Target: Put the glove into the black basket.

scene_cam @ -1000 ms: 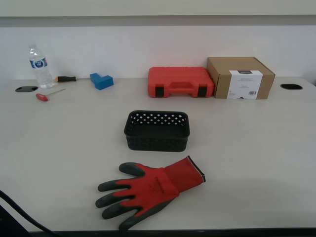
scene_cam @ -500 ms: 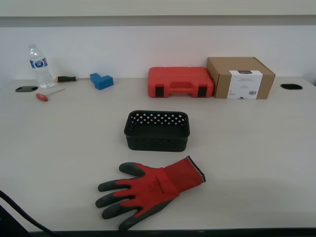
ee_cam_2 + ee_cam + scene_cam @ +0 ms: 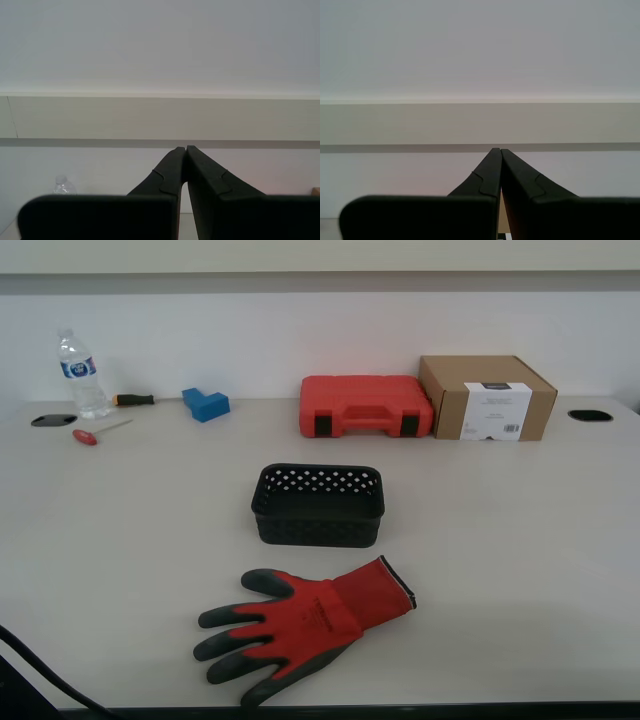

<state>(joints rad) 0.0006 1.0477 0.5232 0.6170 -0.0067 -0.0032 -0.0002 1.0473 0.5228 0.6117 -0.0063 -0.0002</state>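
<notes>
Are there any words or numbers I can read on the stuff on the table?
None can be read.
White label on the brown cardboard box: dark print, too small.
Blue label on the clear plastic water bottle: too blurred.
Dark print on the back of the red knit glove: too small.
Red plastic tool case and black lattice basket: no text visible.

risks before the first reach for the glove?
1. The glove lies flat and limp near the table's front edge; a shallow pinch may take only the knit and let it droop or slip.
2. The basket looks barely glove-sized, so fingers or cuff may hang over its rim.
3. My first gripper and my second gripper are both shut and face the wall; they must open and reorient first.
</notes>
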